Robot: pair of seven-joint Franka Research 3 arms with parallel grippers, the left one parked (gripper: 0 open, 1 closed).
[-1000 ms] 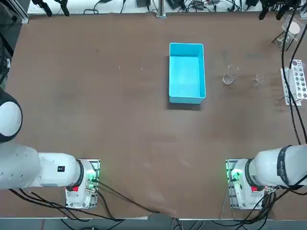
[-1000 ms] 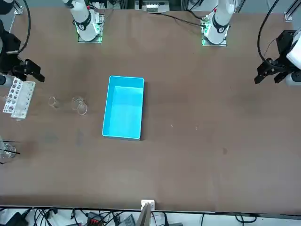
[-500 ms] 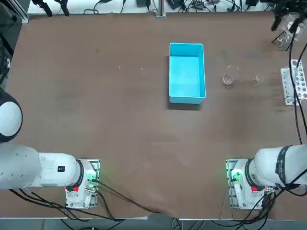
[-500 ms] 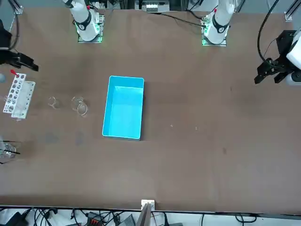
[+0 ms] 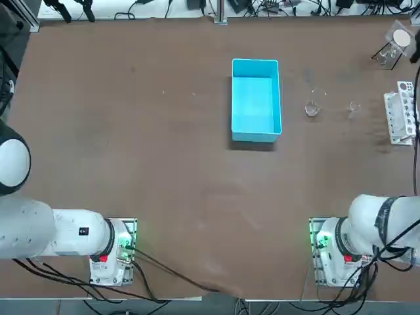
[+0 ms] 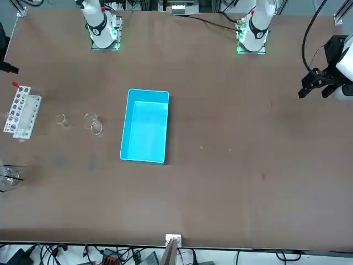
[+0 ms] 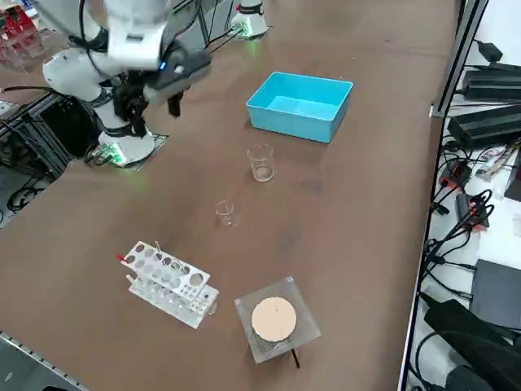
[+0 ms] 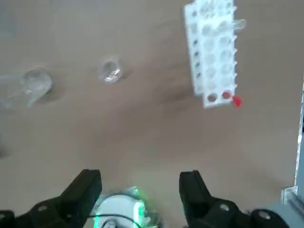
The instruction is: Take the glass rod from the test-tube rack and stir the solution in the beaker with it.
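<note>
The white test-tube rack [image 7: 167,281] lies at the table's right edge, also in the wrist view [image 8: 211,52] and the front view [image 6: 21,110]. A thin clear glass rod [image 7: 158,247] stands up from it, and a red-tipped piece [image 8: 236,100] sits at one end. The beaker [image 7: 260,161] stands between the rack and the blue tray, with its solution barely visible. My right gripper [image 7: 153,104] hangs high near the table's right edge, well away from the rack. In the wrist view my right gripper [image 8: 140,190] is open and holds nothing.
A tinier clear glass [image 7: 225,212] stands between beaker and rack. A flask with a round pale top [image 7: 275,319] sits on a square plate at the far right corner. The blue tray [image 5: 256,100] lies mid-table. Cables run along the far edge.
The right gripper has pulled back from over the rack towards the table's right edge. It has almost left the top and front views. Its fingers stay open.
</note>
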